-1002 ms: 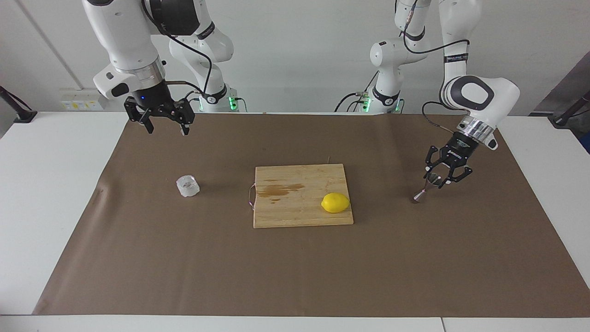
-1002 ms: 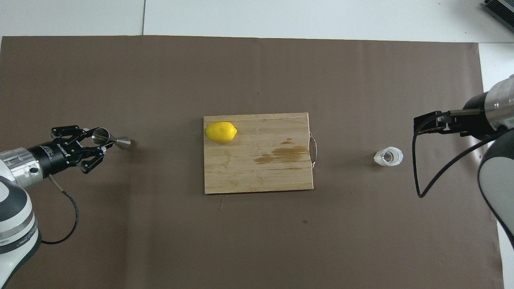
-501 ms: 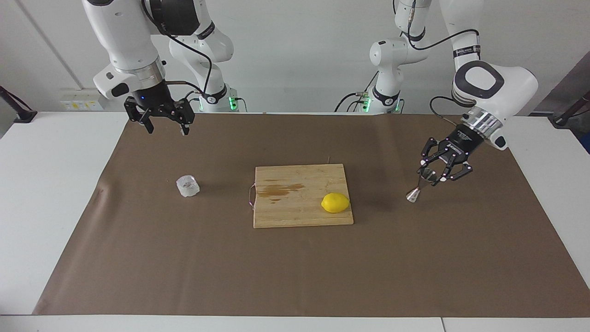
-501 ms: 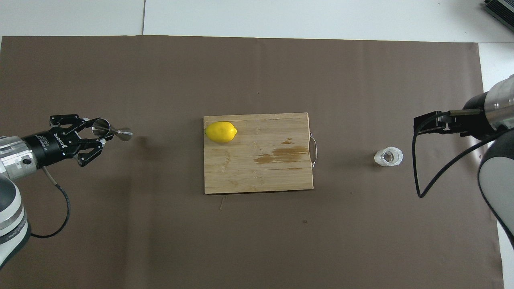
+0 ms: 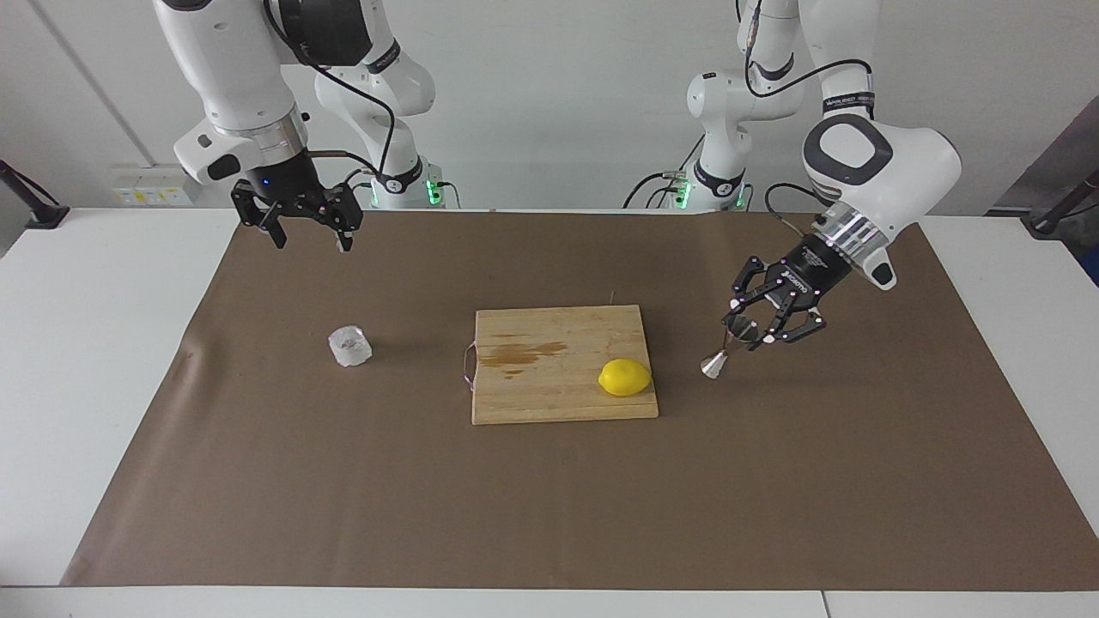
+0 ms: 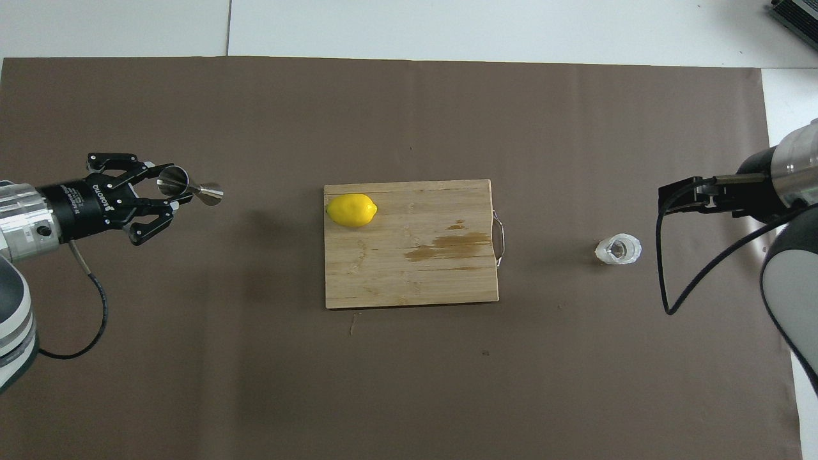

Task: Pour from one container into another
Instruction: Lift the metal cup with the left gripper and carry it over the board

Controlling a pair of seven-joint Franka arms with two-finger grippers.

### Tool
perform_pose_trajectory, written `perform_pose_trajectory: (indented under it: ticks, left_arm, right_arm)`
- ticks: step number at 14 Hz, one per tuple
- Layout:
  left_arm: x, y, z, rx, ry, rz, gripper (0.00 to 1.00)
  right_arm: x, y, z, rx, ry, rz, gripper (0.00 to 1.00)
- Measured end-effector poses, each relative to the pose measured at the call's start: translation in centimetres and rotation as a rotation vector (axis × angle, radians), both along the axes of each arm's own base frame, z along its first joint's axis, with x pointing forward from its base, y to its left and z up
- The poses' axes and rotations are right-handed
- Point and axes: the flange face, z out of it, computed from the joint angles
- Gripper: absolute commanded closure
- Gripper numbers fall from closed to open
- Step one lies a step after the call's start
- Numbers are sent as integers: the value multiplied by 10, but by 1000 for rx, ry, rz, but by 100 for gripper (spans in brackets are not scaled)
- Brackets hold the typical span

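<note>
Left tool [image 5: 767, 324] grasps the steel jigger [image 5: 725, 347] by its upper cone, tilted, raised over the brown mat [image 5: 549, 481] beside the cutting board [image 5: 562, 364]. Clear cup [image 5: 349, 346] stands on the bench toward the right arm's end; right tool [image 5: 302, 225] waits, fingers spread, above the mat.

A white table [image 5: 103, 360] stood against a plain white wall [image 5: 549, 94] — a brown mat [image 5: 549, 498] covered most of its top. A socket strip [image 5: 153, 196] sat low on the wall.

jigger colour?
Shiny silver steel. The jigger, held by the left gripper, shows best in the overhead view.
</note>
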Motion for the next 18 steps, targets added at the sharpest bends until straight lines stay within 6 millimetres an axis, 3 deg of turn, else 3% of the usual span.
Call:
perform_pose_trajectory:
  ticks: [3, 8, 13, 18]
  left_arm:
    - [-21, -62, -5, 14, -37, -26, 100]
    - [-49, -128, -27, 39, -81, -12, 100]
    - [-71, -172, -69, 75, -75, -16, 100]
    - [-86, -190, -79, 66, -81, 13, 100]
  right_arm:
    - [0, 0, 0, 0, 0, 0, 0]
    - [0, 0, 0, 0, 0, 0, 0]
    - [0, 0, 0, 0, 0, 0, 0]
    - [0, 0, 0, 0, 0, 0, 0]
